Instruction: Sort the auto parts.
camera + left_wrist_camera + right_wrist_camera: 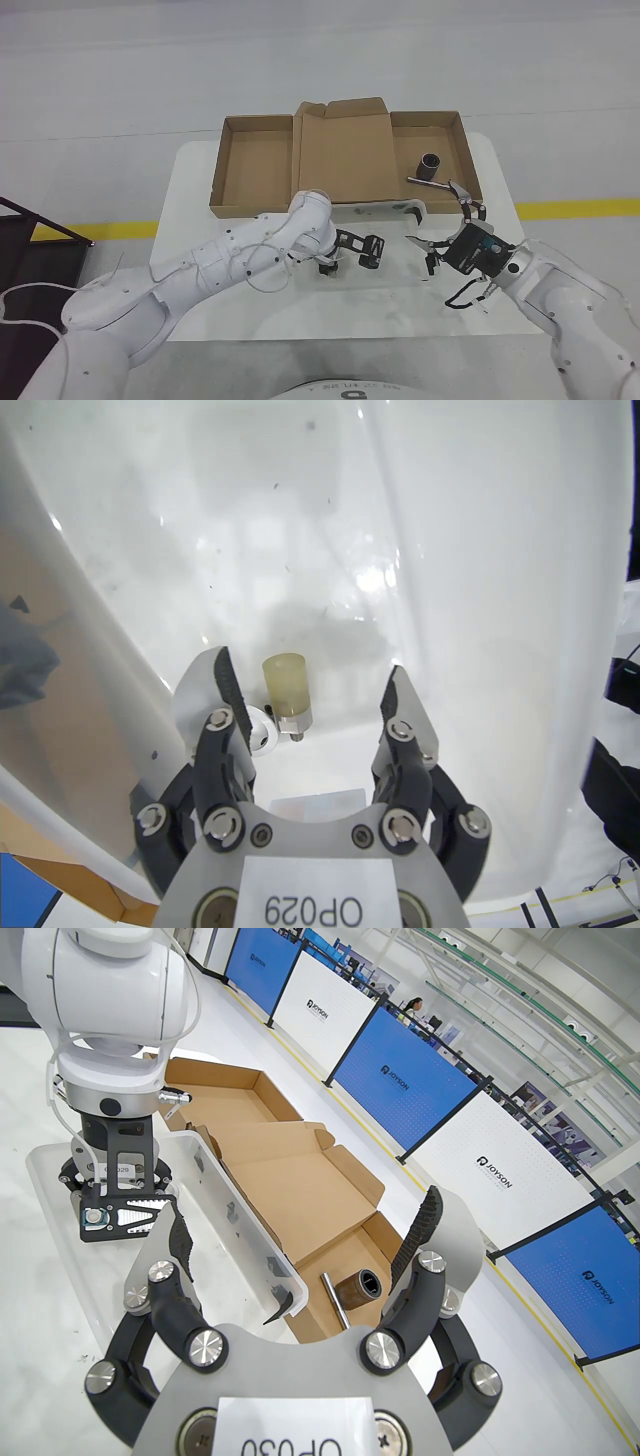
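- Left hand point(310, 665) is down inside the clear tray point(250, 1228), fingers spread wide and gripping nothing
- Right between those fingers sits a yellowish rubber plug point(286, 690) with a metal hex base and a short stud; it is nearer one finger than the other and touches neither
- Just beside the plug's metal end there's a silvery round part point(261, 739), tucked close against the nearer finger's pad
- Whether the plug lies flat or stands on the tray floor, I cannot tell
- Over to the right hand point(303, 1205): wide open too, nothing between its pads, hovering above the surface point(200, 180) near the tray's right end
- Beyond the tray lies the cardboard box point(345, 150), flaps open, two compartments with a flat cardboard panel between them
- In its right compartment, a dark cylinder point(431, 162) with a hollow bore, and a metal rod point(430, 181) just beside it, on the side nearer the robot
- Those two parts are well apart from the left hand and nearer the right one, which hangs short of the box's front wall
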